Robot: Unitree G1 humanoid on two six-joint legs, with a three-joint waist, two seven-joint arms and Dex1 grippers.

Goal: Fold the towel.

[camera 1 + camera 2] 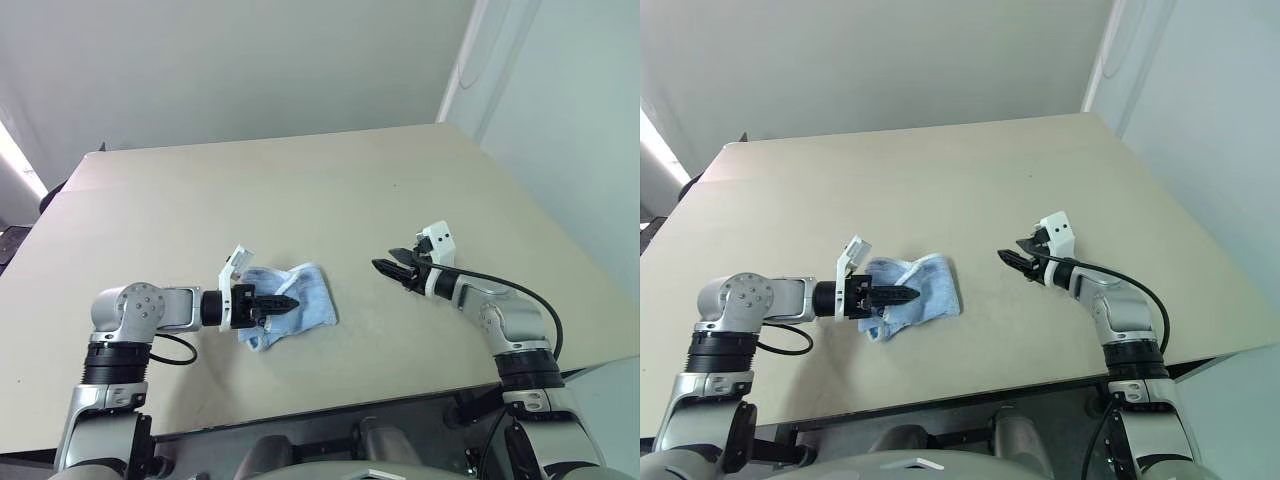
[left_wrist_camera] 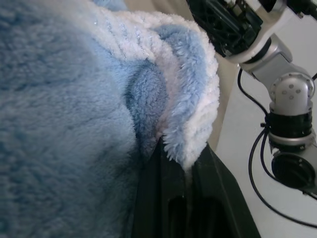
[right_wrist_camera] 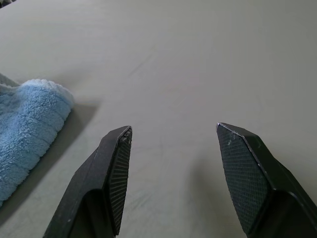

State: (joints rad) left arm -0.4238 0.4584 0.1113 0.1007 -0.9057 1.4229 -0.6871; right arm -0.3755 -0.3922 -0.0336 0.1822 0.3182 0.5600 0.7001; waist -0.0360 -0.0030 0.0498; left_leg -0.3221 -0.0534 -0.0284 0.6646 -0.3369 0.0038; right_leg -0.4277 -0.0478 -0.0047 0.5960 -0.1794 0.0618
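The left gripper [image 1: 285, 301] pinches the fluffy, bunched blue towel [image 1: 300, 300] near the table's [image 1: 300, 190] front edge; close up, its white edging curls over the fingers. The right gripper [image 1: 392, 267] gapes wide, ribbed pads [image 3: 119, 173] bare.

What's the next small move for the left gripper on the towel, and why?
Probably let go and draw the left gripper back. Its fingers pinch a white-edged fold of the towel that already lies doubled over on the table. The right gripper hangs open beside the towel, apart from it, so nothing else holds the cloth.
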